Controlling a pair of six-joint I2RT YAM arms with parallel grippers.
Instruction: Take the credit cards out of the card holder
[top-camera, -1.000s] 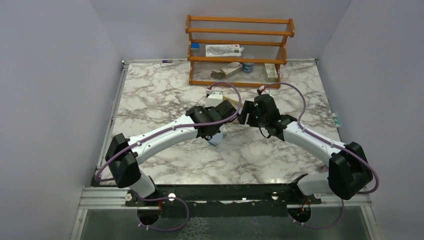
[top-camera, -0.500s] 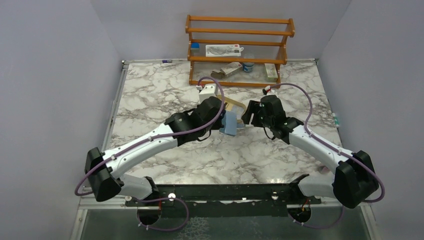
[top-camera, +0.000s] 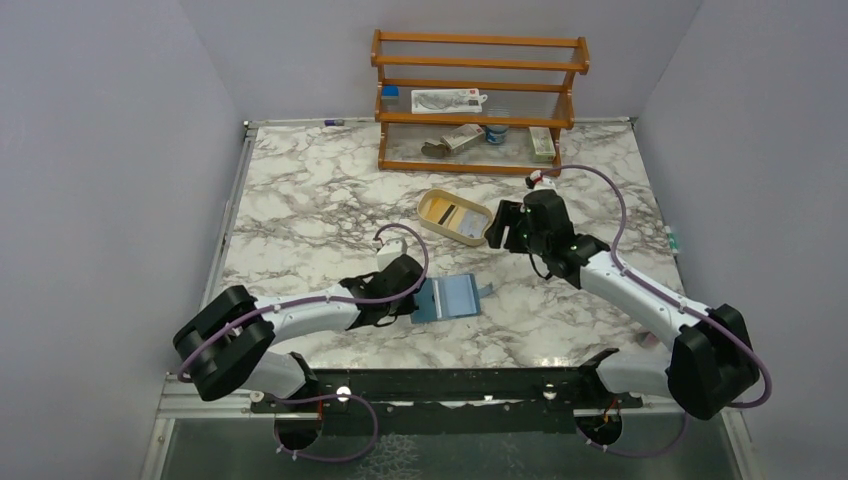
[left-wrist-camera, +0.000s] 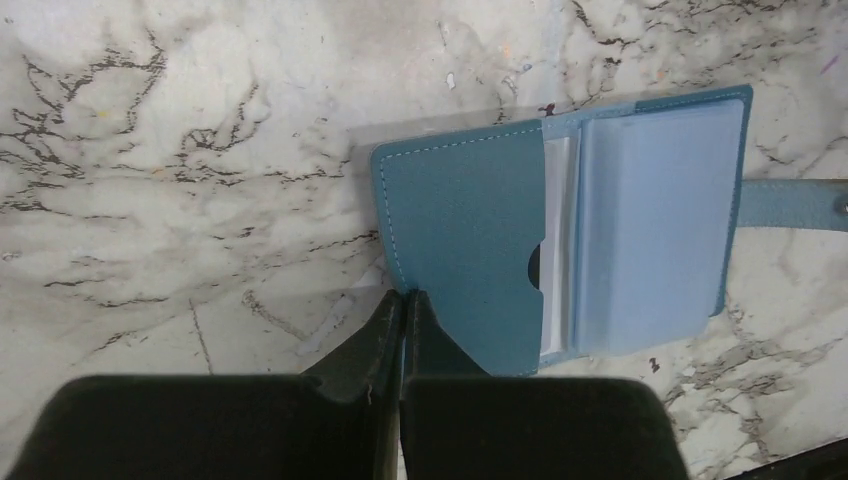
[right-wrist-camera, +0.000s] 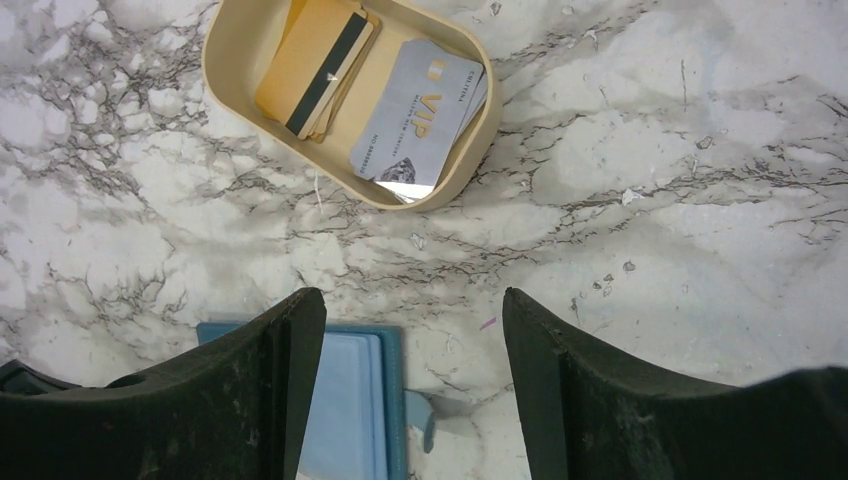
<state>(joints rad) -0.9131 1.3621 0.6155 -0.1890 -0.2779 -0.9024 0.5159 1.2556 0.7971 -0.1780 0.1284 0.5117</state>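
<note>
The left gripper (left-wrist-camera: 403, 305) was pinched shut on the edge of the open wallet (left-wrist-camera: 560, 230). The right wrist view showed cards (right-wrist-camera: 418, 110) in the tray (right-wrist-camera: 235, 85), seen between the right gripper's (right-wrist-camera: 410, 385) wide jaws.

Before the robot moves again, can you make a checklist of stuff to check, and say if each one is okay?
1. Card holder lies open and flat on the table: ok.
2. Left pincer has let go of the card holder: not yet; it is shut on the holder's edge.
3. Right pincer open and ready: ok; it holds nothing.
4. Credit cards out of the holder: some lie in the tray: ok.
5. Holder fully empty: cannot tell; a pale edge shows in one slot.
6. Tray upright, apart from the holder: ok.
</note>
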